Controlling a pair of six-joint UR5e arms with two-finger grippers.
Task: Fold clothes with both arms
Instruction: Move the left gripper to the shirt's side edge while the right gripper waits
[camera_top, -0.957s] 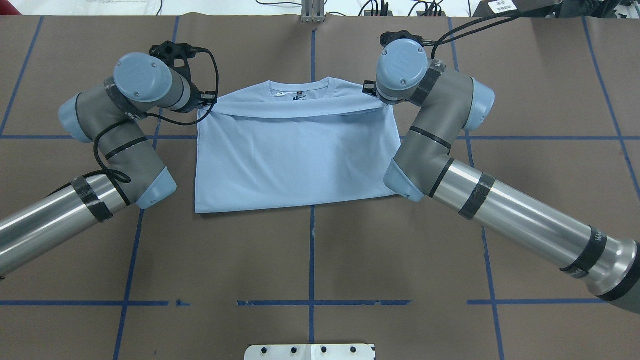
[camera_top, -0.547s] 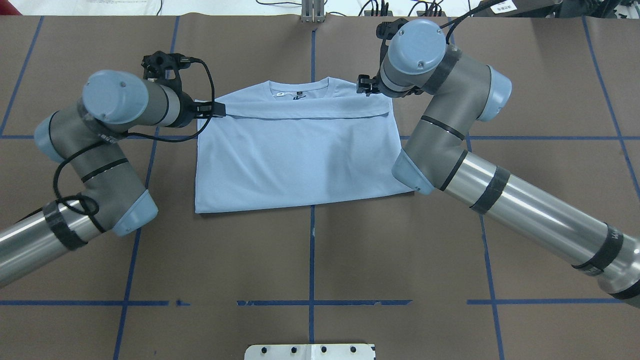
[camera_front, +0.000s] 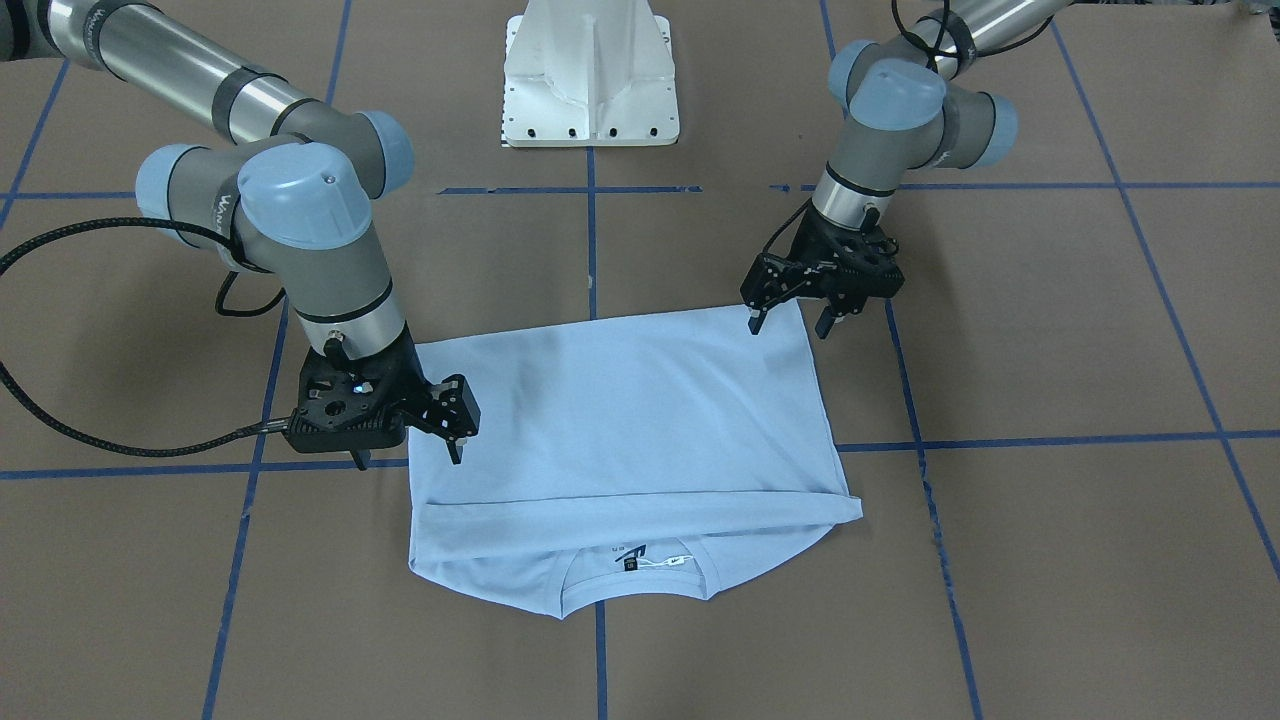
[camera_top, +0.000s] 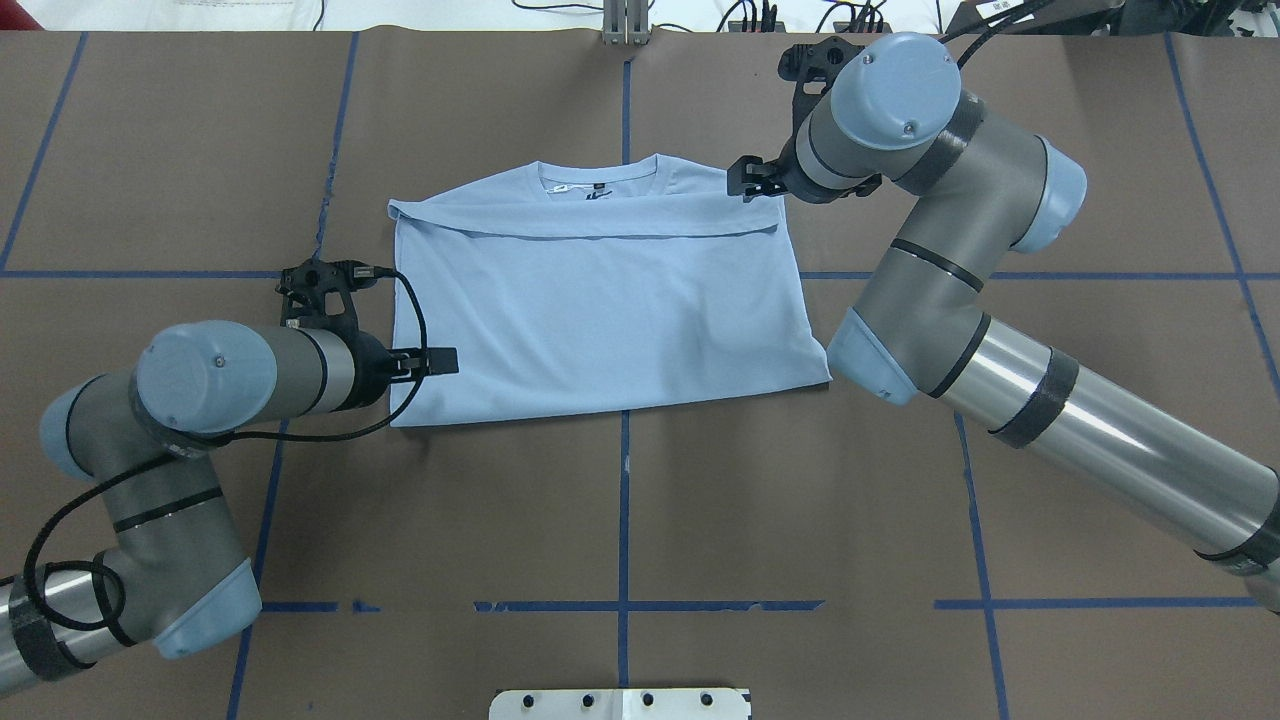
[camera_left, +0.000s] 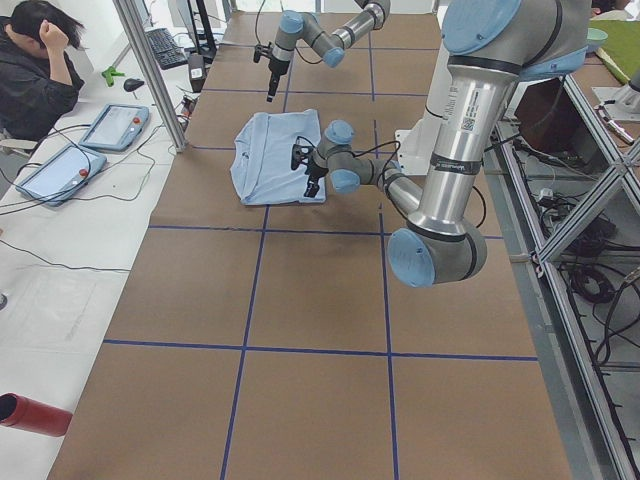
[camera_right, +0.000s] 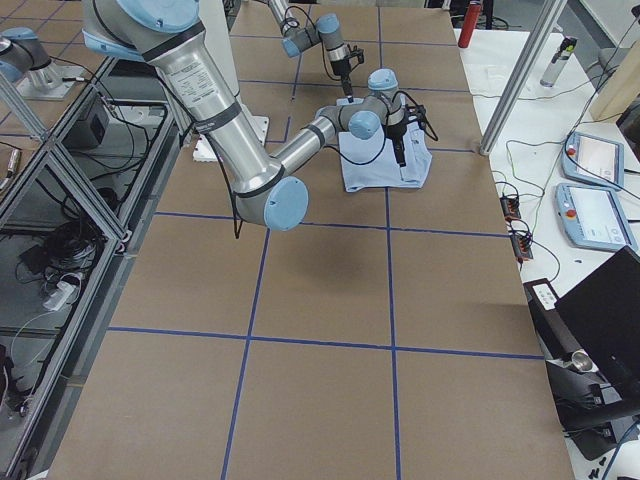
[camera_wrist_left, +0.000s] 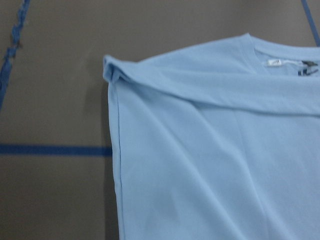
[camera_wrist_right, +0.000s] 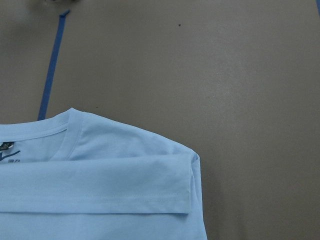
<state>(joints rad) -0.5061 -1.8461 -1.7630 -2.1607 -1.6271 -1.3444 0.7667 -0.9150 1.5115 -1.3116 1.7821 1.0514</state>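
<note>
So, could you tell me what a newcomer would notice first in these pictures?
A light blue T-shirt lies folded in the middle of the brown table, with its collar on the side away from the robot. The left gripper is open at the shirt's near left corner. The right gripper is open at its far right shoulder, and neither seems to hold cloth.

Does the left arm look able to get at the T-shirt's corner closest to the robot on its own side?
Probably yes. The left gripper hangs open at that edge of the T-shirt, close beside the corner, and nothing lies between them.
</note>
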